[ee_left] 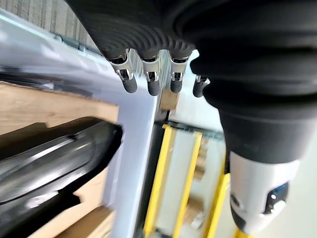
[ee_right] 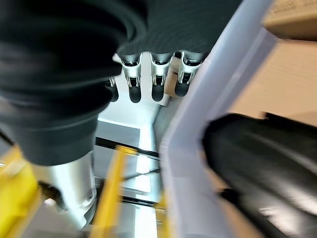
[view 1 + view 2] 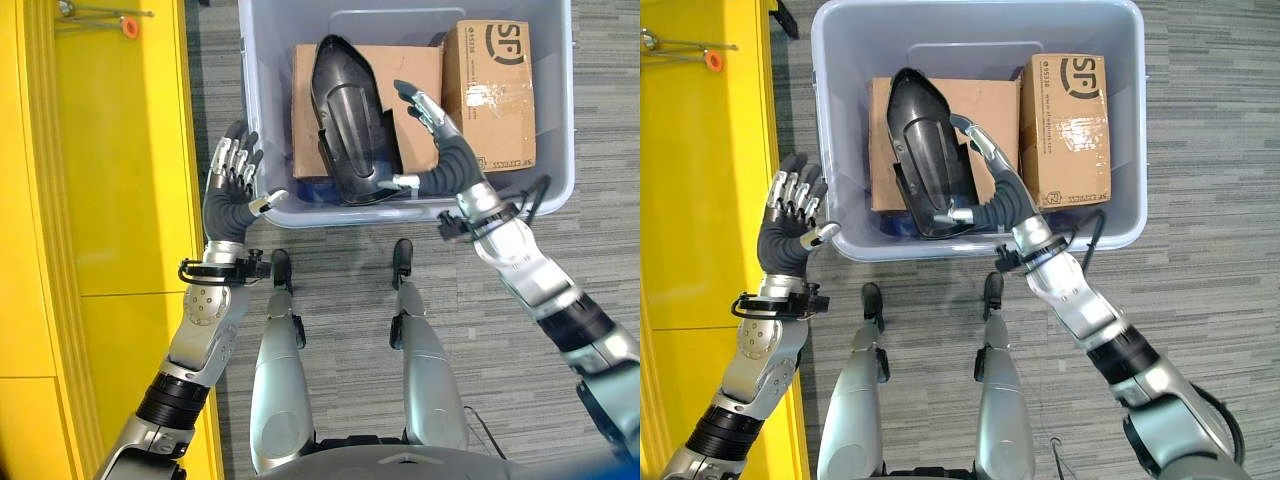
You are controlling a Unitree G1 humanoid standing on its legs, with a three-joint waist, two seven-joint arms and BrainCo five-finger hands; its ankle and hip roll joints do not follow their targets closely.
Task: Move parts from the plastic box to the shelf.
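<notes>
A long black moulded part (image 3: 350, 120) lies in the grey plastic box (image 3: 255, 100), on top of a flat cardboard box (image 3: 410, 70). My right hand (image 3: 450, 160) is in the air above the box, just right of the part. Its fingers (image 3: 980, 140) are straight and its thumb is above the part's near end. My left hand (image 3: 228, 200) is raised outside the box's near left corner, palm towards the box, with its fingers (image 1: 148, 82) straight and holding nothing. The black part (image 2: 267, 163) also shows past the box wall (image 2: 198, 124) in the right wrist view.
A second, smaller cardboard box (image 3: 495, 90) stands in the plastic box at the right. The yellow shelf (image 3: 110, 150) runs along the left side, close to my left arm, with a small orange-tipped tool (image 3: 128, 25) on it. Grey striped floor surrounds the box.
</notes>
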